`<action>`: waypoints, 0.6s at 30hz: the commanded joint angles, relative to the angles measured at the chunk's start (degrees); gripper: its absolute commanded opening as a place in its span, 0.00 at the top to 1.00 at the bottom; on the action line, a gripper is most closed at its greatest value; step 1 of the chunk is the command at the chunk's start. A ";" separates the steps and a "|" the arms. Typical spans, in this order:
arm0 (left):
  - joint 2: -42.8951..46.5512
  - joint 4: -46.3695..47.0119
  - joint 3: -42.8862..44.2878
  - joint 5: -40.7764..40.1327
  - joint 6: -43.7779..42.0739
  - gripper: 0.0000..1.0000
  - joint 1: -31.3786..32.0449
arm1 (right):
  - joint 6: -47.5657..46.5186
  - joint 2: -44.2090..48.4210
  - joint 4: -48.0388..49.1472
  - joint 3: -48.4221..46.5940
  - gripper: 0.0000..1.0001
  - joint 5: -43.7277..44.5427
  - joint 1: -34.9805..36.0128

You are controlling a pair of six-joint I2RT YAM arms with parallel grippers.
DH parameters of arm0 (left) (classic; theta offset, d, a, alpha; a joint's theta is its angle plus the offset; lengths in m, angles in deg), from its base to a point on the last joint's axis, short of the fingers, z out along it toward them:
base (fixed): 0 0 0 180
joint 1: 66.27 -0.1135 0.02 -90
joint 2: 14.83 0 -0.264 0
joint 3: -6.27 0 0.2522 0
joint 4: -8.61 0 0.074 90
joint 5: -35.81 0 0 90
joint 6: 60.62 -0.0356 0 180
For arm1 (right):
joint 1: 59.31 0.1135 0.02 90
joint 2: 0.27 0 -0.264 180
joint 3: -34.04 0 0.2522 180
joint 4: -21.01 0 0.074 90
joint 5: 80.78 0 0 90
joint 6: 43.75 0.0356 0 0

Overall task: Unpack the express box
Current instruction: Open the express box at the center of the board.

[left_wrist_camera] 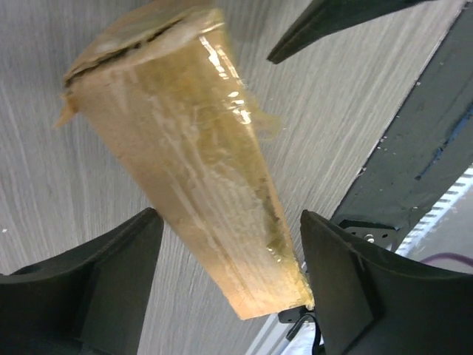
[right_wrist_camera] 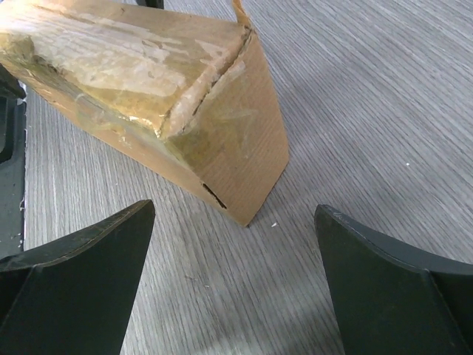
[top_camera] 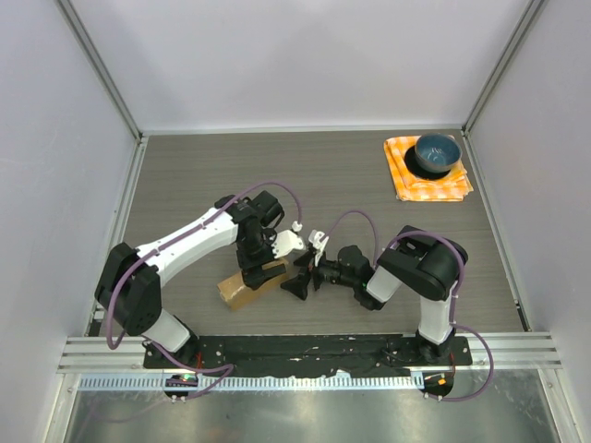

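The express box is a small brown carton wrapped in shiny clear tape, lying on the grey table near the front edge. My left gripper hangs over it, open. In the left wrist view the box runs between the spread fingers, close to the right one, with a gap on the left. My right gripper points at the box's right end, open and empty. In the right wrist view the box's end lies just ahead of the gripper, not between the fingers. The tape at its top seam looks torn.
A blue bowl sits on an orange checked cloth at the back right. The black base rail runs along the near edge, right in front of the box, and shows in the left wrist view. White walls enclose the table.
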 commanded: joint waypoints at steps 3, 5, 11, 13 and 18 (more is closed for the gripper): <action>2.82 -4.62 -0.51 7.34 -7.60 0.29 0.12 | 1.71 2.84 20.84 -0.87 0.04 -4.42 -0.94; 4.41 -5.94 -0.16 10.06 -9.54 0.31 0.12 | 1.97 4.25 20.84 -0.26 0.04 -5.04 -0.94; 10.75 -9.10 -1.21 13.50 -16.05 0.31 0.20 | 3.03 8.11 20.84 0.27 0.04 -8.20 -0.94; 10.14 -9.72 -1.21 13.41 -16.06 0.31 0.29 | 2.24 8.29 20.58 0.36 0.04 -8.65 -0.94; 7.32 -8.76 0.19 12.80 -10.62 0.00 0.20 | 1.80 8.21 18.21 1.14 0.04 -9.79 -0.94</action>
